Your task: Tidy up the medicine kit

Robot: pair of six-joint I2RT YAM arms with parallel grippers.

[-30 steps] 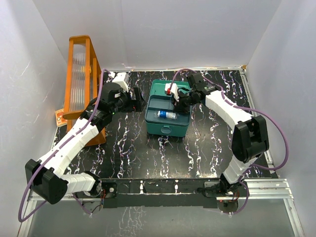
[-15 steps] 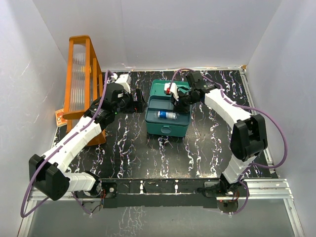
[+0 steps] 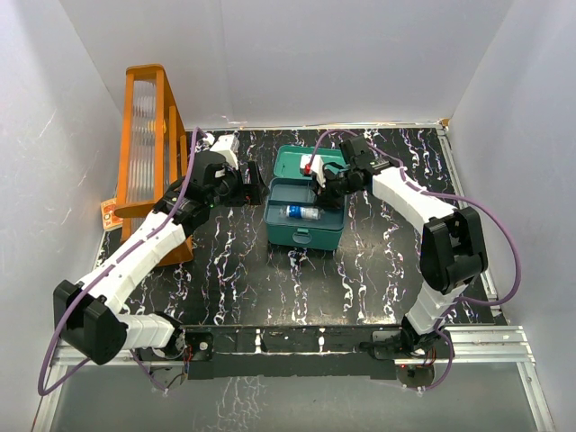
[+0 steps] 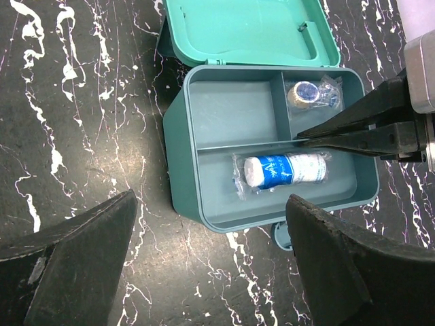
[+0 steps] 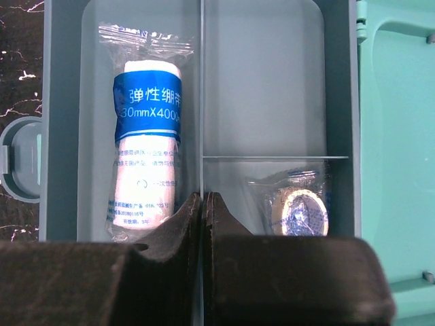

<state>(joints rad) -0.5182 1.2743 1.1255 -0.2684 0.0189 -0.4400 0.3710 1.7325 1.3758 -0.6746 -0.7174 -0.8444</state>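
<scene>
The medicine kit [image 3: 304,232], a teal-green box, stands open mid-table with its lid [image 3: 310,160] laid back. It also shows in the left wrist view [image 4: 178,146] and the right wrist view [image 5: 61,102]. A wrapped blue-and-white bandage roll [image 5: 146,142] lies in the long front compartment. A small wrapped tape roll [image 5: 299,210] lies in the small compartment. My right gripper [image 5: 202,198] is shut with nothing seen in it, its tips over the divider inside the box; it also shows in the left wrist view [image 4: 300,139]. My left gripper [image 4: 211,272] is open and empty, left of the box.
A tall orange rack [image 3: 148,153] stands at the back left by the wall. A small orange-and-white card [image 3: 110,214] lies at its foot. The box's latch [image 4: 282,234] sticks out at its front. White walls close in the black marbled table [image 3: 270,279].
My left arm has shifted a little to the right. My right gripper has moved slightly lower and leftward over the box. The box and the bandage roll in it have shifted slightly left.
</scene>
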